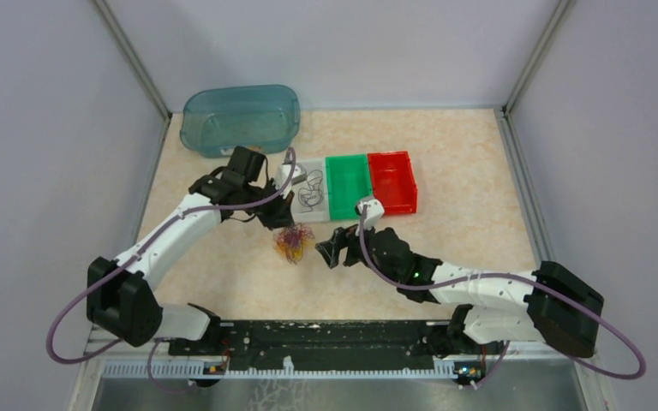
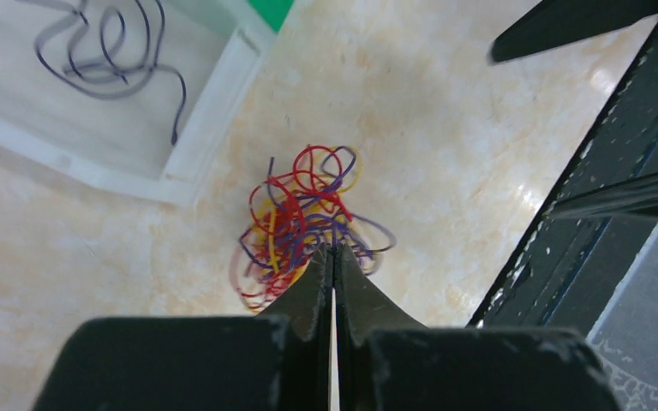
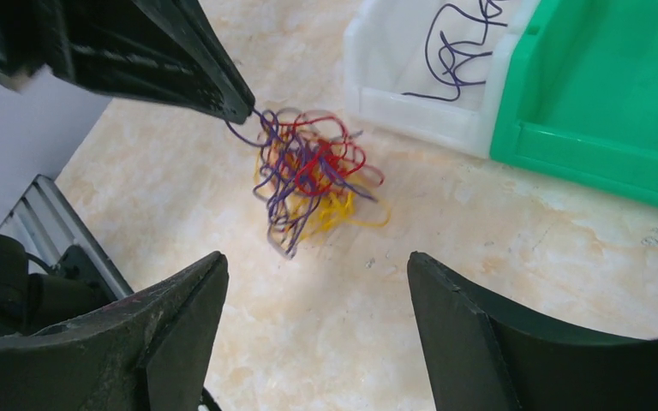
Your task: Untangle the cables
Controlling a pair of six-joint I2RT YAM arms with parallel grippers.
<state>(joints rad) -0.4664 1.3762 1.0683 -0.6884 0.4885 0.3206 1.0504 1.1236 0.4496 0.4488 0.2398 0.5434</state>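
Beige table, grey walls. Top view: cables (image 1: pixel 294 242) hang in one tangled clump above the table, betw. left gripper (image 1: pixel 276 219) and right gripper (image 1: pixel 332 253). Left wrist: jaws closed, tips pinching a purple strand at the clump edge; white tray (image 2: pixel 216 107) near. Right wrist: jaws wide apart, holding nothing, clump in front, not touching.

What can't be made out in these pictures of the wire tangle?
How many strands the left tool pinches: left wrist view, the tool itself covers the tangle there.
Purple wire, its full length in the white tray: both wrist views, cut by top edge.
Blue tub contents: top view, too small.
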